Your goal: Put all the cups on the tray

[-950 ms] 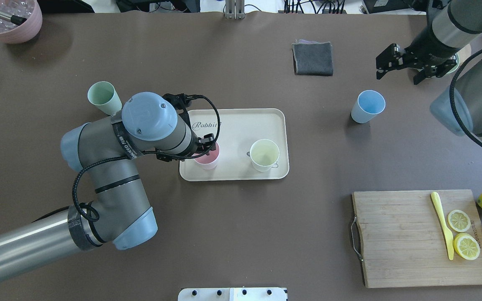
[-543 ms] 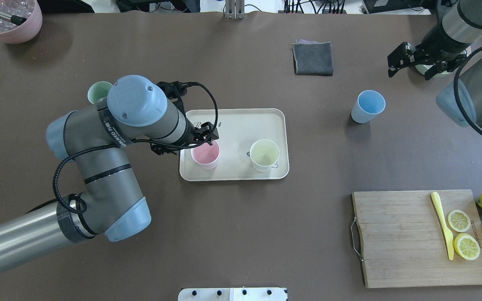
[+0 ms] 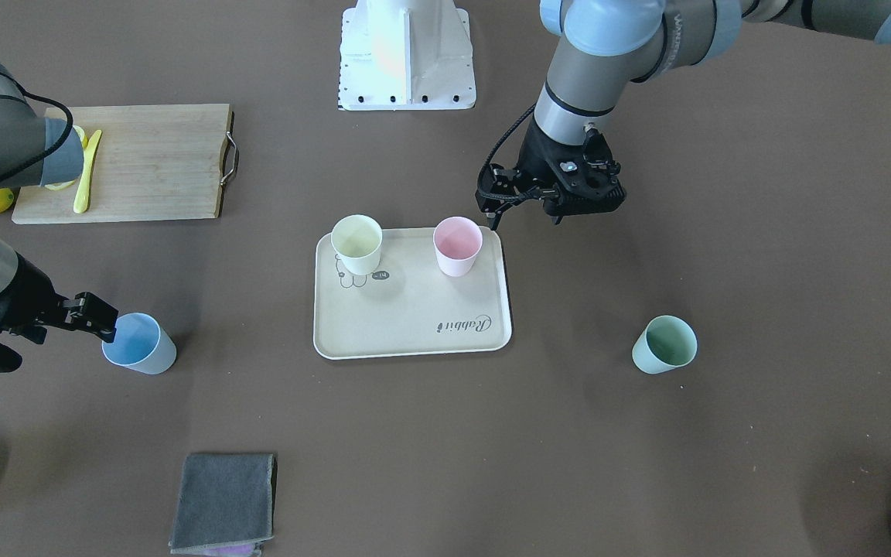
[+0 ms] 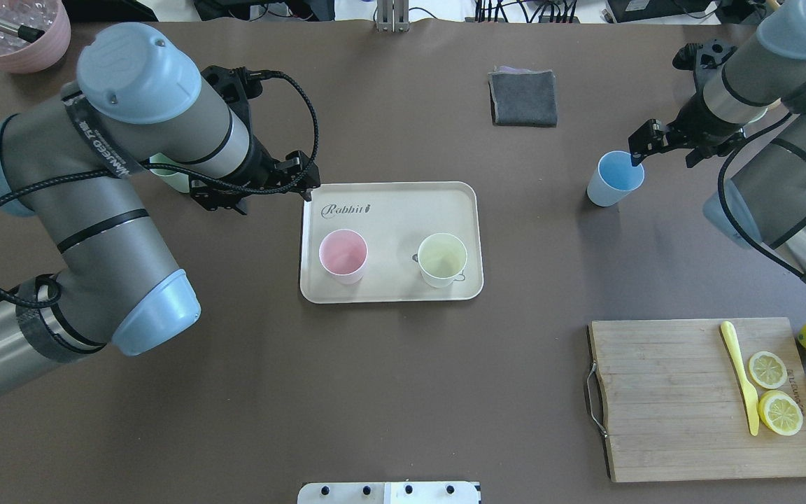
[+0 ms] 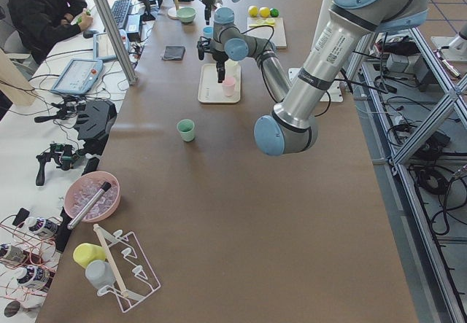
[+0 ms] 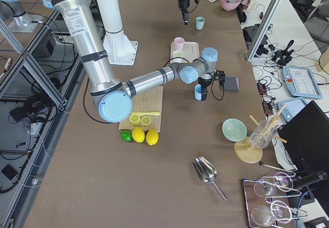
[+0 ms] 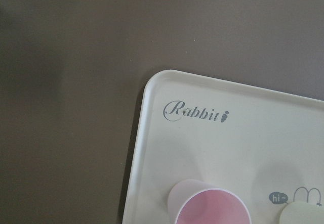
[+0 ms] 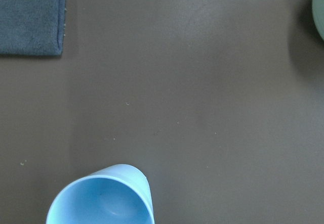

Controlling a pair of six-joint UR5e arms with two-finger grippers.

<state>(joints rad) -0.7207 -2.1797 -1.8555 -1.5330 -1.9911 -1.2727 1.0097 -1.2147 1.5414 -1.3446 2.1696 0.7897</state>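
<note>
**Blue cup (image 4: 615, 178) may tip**

Right end effector (image 4: 662, 158), wide open and empty, has one finger at its rim; an off-centre close could topple it. Left end effector (image 3: 526, 223), also open and empty, hangs by the tray (image 4: 389, 217); mint cup (image 3: 664, 346) stands apart on the counter (image 4: 403, 385).

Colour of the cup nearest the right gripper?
Light blue; the cup shows best in the overhead exterior view.

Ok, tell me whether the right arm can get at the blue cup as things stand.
Probably yes. The right tool hangs open right beside the blue cup, one finger at its rim. The cup stands upright on the table, apart from the grey cloth, with nothing in between.
</note>
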